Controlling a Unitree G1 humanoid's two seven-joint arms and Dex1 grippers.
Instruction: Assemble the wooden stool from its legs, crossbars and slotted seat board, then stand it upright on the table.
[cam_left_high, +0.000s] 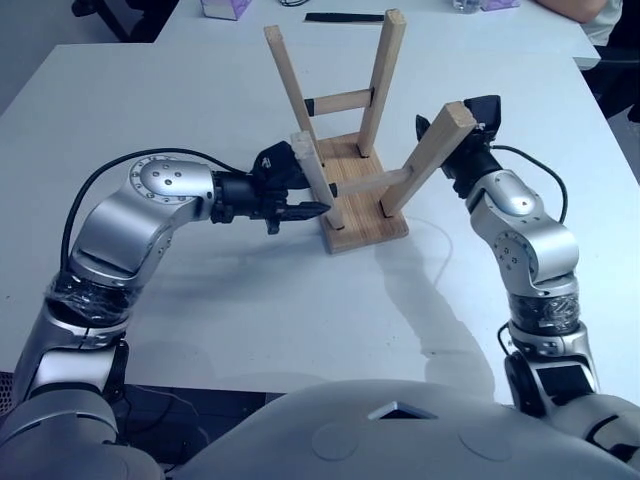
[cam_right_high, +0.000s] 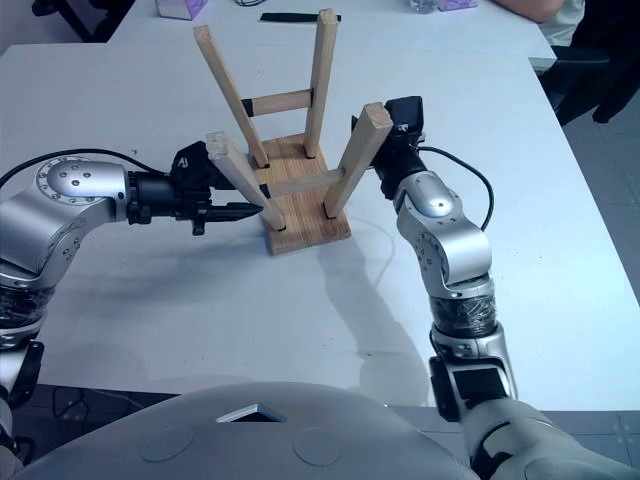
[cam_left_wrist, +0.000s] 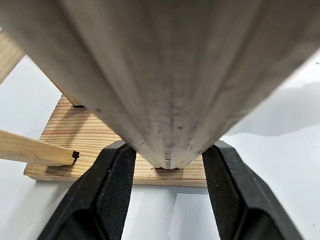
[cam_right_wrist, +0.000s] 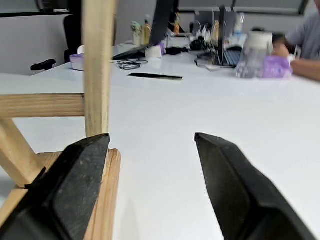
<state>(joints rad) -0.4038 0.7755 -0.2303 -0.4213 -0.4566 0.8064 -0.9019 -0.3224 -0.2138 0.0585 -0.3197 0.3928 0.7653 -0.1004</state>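
White table (cam_left_high: 200, 120), upturned stool (cam_left_high: 370, 225), left fingers (cam_left_wrist: 107, 200) apparently clamping a leg (cam_left_wrist: 170, 75), right fingers (cam_right_wrist: 235, 185) apart.

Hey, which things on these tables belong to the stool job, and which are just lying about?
Job: seat board, legs, crossbars; left gripper, jaws shut on the near left leg; right gripper, jaws open.
Lying about: black strip, purple box.

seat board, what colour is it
The seat board is pale grained wood, clearest in left wrist view.
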